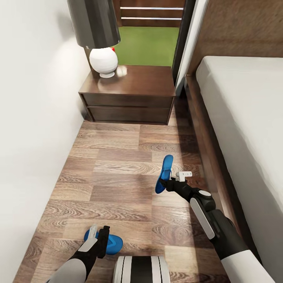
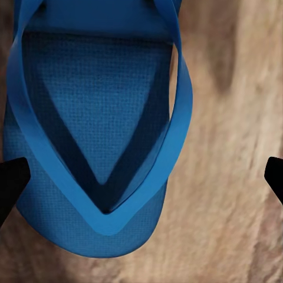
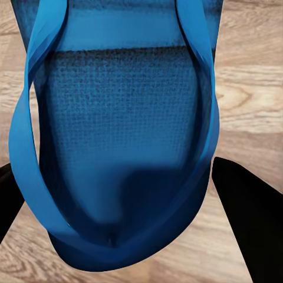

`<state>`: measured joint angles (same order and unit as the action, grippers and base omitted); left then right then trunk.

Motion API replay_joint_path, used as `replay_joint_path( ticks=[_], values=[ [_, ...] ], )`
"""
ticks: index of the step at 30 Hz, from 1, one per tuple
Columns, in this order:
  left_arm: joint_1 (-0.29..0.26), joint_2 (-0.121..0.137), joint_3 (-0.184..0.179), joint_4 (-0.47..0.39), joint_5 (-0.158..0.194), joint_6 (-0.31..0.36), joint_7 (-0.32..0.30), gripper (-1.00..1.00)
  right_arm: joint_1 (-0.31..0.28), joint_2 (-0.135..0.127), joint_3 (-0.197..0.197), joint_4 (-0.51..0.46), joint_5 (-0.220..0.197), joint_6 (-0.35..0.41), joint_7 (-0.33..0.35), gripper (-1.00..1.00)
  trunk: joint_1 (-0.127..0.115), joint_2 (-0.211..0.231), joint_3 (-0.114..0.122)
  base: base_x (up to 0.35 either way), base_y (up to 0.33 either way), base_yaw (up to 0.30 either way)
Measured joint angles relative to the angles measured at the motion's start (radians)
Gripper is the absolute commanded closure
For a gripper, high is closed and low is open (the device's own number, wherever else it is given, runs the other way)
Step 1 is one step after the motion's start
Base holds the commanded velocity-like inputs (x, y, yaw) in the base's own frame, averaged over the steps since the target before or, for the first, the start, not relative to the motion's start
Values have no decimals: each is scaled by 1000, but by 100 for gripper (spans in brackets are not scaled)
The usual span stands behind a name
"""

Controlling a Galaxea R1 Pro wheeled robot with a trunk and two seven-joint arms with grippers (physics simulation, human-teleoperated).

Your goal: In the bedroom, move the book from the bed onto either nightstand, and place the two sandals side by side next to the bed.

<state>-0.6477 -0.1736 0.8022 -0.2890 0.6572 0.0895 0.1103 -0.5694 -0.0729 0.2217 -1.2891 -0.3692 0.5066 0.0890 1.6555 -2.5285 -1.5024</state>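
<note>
One blue sandal (image 1: pixel 164 173) is lifted on its edge above the wood floor beside the bed (image 1: pixel 243 102), with my right gripper (image 1: pixel 169 181) shut on it. In the right wrist view the black fingers (image 3: pixel 247 218) press on this sandal (image 3: pixel 118 130) from both sides. The other sandal (image 1: pixel 113 243) lies flat on the floor near my base. My left gripper (image 1: pixel 99 232) hovers over it, open. The left wrist view shows this sandal (image 2: pixel 94 130) strap up, with the fingertips (image 2: pixel 12 183) spread wide. The nightstand (image 1: pixel 133 84) stands ahead. The book is out of view.
A lamp (image 1: pixel 103 59) with a white round base and dark shade stands on the nightstand's left side. A white wall (image 1: pixel 31 118) runs along the left. The bed's dark wooden frame (image 1: pixel 204 129) borders the floor strip (image 1: pixel 118 169) on the right. A window shows grass behind.
</note>
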Motion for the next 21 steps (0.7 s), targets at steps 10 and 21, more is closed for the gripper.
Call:
replay_joint_path(
  ticks=[10,21],
  values=[
    [0,0,0,0,0,0,0,-100,0,0,0,0,0,0,0,100,0,0,0,0,0,0],
    [0,0,1,0,1,0,-1,-100,0,0,0,0,0,0,0,100,0,0,0,0,0,0]
  ],
)
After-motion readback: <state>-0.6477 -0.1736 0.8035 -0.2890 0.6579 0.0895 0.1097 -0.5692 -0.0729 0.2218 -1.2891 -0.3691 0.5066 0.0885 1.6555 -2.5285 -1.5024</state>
